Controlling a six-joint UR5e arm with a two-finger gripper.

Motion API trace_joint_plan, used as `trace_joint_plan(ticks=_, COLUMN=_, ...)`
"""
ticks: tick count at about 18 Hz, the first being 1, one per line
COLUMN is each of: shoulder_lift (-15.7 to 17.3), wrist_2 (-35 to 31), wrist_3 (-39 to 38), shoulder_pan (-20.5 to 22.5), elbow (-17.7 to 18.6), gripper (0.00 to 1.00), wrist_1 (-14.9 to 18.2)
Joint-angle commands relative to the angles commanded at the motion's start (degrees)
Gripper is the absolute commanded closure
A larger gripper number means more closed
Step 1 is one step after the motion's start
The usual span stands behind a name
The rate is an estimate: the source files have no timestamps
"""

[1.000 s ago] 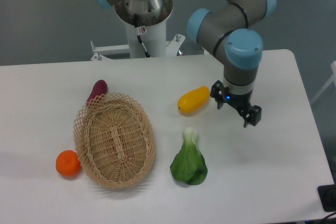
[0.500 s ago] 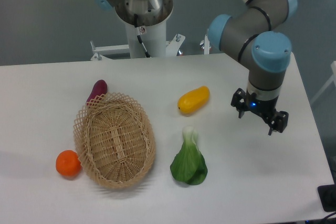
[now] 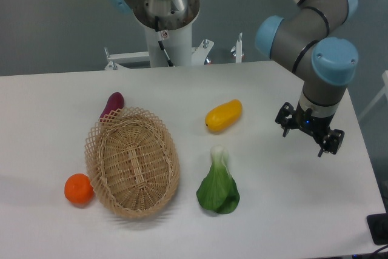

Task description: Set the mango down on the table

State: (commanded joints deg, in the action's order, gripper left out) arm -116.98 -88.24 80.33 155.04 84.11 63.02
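The yellow-orange mango (image 3: 223, 116) lies on the white table (image 3: 54, 101), a little right of the middle and apart from everything else. My gripper (image 3: 309, 133) hangs above the table's right side, well to the right of the mango. Its jaws stand open with nothing between them.
An oval wicker basket (image 3: 133, 162) stands at the left with nothing in it. A purple eggplant (image 3: 113, 105) touches its far rim. A round orange (image 3: 79, 188) lies at its left front. A green bok choy (image 3: 218, 186) lies in front of the mango.
My gripper has moved to the right, away from the mango. The mango has stayed where it lies on the table.
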Motion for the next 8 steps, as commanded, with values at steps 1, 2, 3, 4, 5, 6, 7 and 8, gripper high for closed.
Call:
trace_joint_plan(ticks=1, shoulder_lift=0.00, wrist_2=-0.26, wrist_3=0.00, shoulder_pan=0.00, elbow=0.26, gripper=0.00, wrist_1=0.00)
trace_joint_plan(ticks=2, shoulder_lift=0.00, wrist_2=-0.35, wrist_3=0.00, shoulder_pan=-0.09, elbow=0.44, gripper=0.00, wrist_1=-0.17)
trace_joint_plan(ticks=3, shoulder_lift=0.00, wrist_2=-0.35, wrist_3=0.00, shoulder_pan=-0.17, elbow=0.44, gripper=0.00, wrist_1=-0.26)
trace_joint_plan(ticks=4, shoulder_lift=-0.09, wrist_2=-0.35, wrist_3=0.00, shoulder_pan=-0.18, elbow=0.44, gripper=0.00, wrist_1=-0.35)
trace_joint_plan(ticks=5, shoulder_lift=-0.09, wrist_2=-0.35, wrist_3=0.00, shoulder_pan=-0.18, elbow=0.44, gripper=0.00, wrist_1=-0.35)
trace_joint_plan(ticks=6, shoulder_lift=-0.09, wrist_2=-0.27, wrist_3=0.00, shoulder_pan=-0.18, elbow=0.44, gripper=0.00, wrist_1=-0.26)
trace_joint_plan(ticks=7, shoulder_lift=0.00, wrist_2=-0.26, wrist_3=0.00, shoulder_pan=-0.18, elbow=0.44, gripper=0.00, wrist_1=-0.26)
trace_joint_plan(ticks=8, shoulder_lift=0.00, wrist_2=-0.26, wrist_3=0.00, shoulder_pan=-0.18, elbow=0.44, gripper=0.00, wrist_1=-0.26)
